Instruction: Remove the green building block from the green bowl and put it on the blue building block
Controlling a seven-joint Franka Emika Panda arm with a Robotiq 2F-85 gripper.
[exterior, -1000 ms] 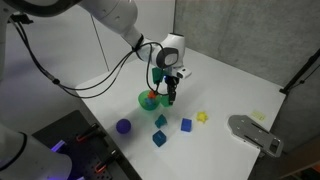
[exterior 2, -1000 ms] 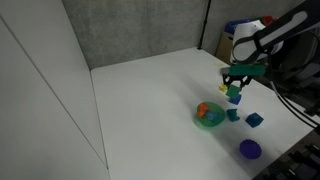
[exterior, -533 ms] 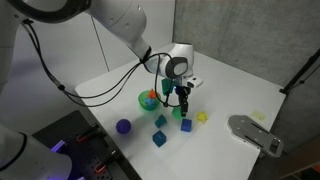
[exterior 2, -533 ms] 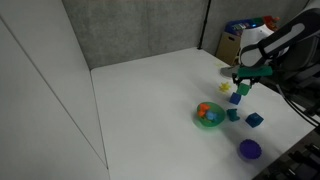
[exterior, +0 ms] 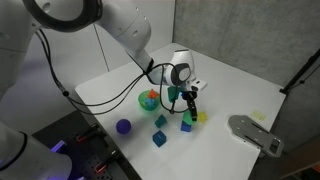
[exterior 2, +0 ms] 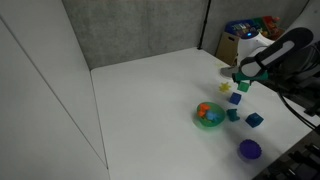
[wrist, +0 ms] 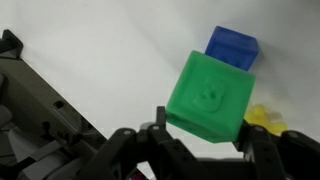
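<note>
My gripper (exterior: 189, 99) is shut on the green building block (wrist: 210, 98), a bright green cube, and holds it in the air. It also shows in both exterior views (exterior: 190, 101) (exterior 2: 241, 87). The blue building block (wrist: 232, 48) lies on the white table just beyond and below the green block, partly covered by it in the wrist view. It also shows in both exterior views (exterior: 186, 125) (exterior 2: 235, 99). The green bowl (exterior: 143, 98) (exterior 2: 209, 125) stands beside the gripper and still holds an orange piece.
A small yellow piece (exterior: 201, 117) (wrist: 262, 120) lies close to the blue block. Two teal angular blocks (exterior: 160, 121) (exterior: 158, 138) and a purple ball (exterior: 123, 126) lie near the table's front. A grey device (exterior: 255, 133) sits at the table edge.
My gripper has carried the green block away from above the bowl and across to a spot over the blue block. Nothing else moved.
</note>
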